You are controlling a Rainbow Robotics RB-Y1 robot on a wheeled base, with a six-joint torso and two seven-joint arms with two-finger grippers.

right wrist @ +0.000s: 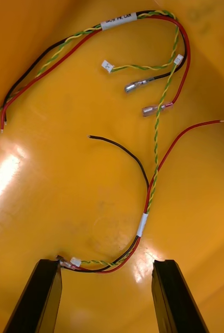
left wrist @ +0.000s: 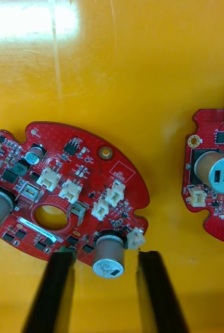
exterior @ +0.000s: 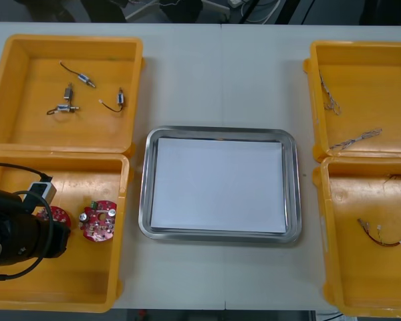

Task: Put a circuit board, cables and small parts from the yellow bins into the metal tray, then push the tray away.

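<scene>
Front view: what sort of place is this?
Likely an electronics assembly bench: yellow bins hold round red circuit boards, cables and small metal parts around a metal tray; the left gripper hangs open over the boards, the right gripper over cables.

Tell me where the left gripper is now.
Front view, robot's left: the left gripper hangs over the near yellow bin, its open fingers either side of the edge of one red circuit board, a second board alongside.
</scene>
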